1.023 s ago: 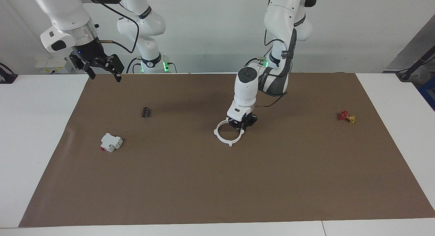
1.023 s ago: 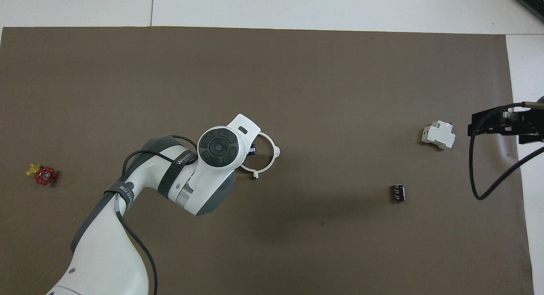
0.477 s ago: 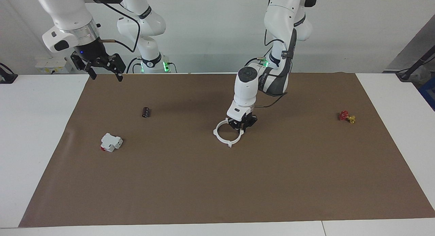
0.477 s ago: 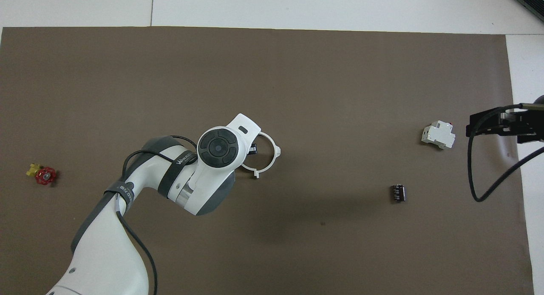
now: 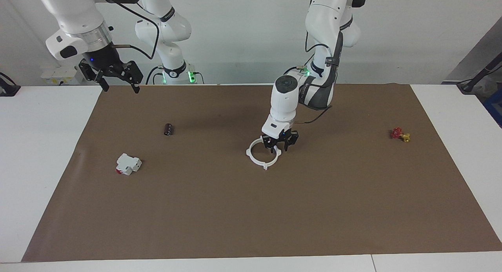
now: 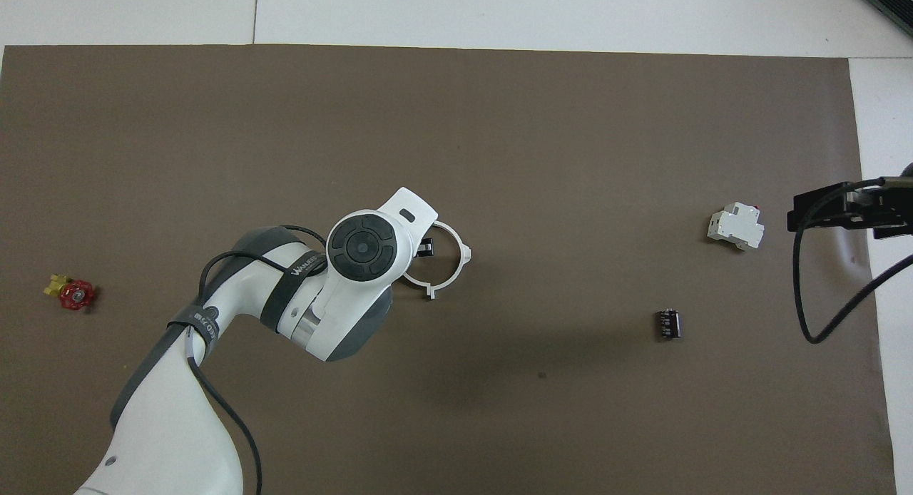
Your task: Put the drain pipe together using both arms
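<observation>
hidden: left gripper point(image 5: 281, 147) under its own wrist from overhead | left arm bent down, fingers spread astride rim of thin white plastic ring drain pipe point(image 5: 259, 159), mid-desk on brown mat point(image 5: 251, 209) | right gripper point(image 5: 116, 80) raised over mat corner at the right arm's end, fingers spread

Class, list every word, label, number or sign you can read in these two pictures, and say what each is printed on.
White lettering on the black band of the left arm: too blurred to read with certainty.
White lettering on the grey strap lower on that arm: too small to read.
Drain pipe, white-and-red part, black cylinder: no readable text.
</observation>
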{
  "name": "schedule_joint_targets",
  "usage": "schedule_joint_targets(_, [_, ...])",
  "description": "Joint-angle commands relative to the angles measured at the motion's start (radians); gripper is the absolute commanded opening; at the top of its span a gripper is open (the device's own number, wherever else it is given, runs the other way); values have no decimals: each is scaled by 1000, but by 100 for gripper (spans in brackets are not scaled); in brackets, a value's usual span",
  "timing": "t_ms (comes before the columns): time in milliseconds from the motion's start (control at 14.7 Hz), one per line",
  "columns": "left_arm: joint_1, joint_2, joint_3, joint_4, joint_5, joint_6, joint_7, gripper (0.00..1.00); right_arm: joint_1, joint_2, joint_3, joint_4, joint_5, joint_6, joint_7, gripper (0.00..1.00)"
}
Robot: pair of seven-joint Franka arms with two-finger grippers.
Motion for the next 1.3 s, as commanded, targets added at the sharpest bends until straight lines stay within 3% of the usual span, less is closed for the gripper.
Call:
schedule_joint_targets(0, [68, -111, 10, -27, 21, -90, 119, 100, -2, -7, 5, 3, 5, -19, -28, 100])
schedule_joint_targets(341, [249, -236, 7, -18, -13, -239, 398, 100, -4, -7, 5, 3, 6, -19, -28, 100])
schedule_joint_targets(614, [399, -282, 12, 27, -158, -350, 659, 98, -2, -7, 5, 3, 6, -19, -28, 100])
schedule_joint_targets(750, [448, -303, 19, 80, -158, -443, 706, 91, -2, -7, 5, 1, 5, -19, -28, 100])
schedule_joint_targets(886, [484, -320, 21, 146, -158, -529, 727, 92, -2, -7, 5, 3, 5, -19, -28, 100])
schedule_joint_targets(1023, [514, -322, 21, 249, -158, -650, 727, 100, -2, -7, 5, 3, 5, -19, -28, 100])
schedule_joint_targets(1227, [539, -305, 21, 410, -158, -811, 729, 100, -2, -7, 5, 3, 6, -19, -28, 100])
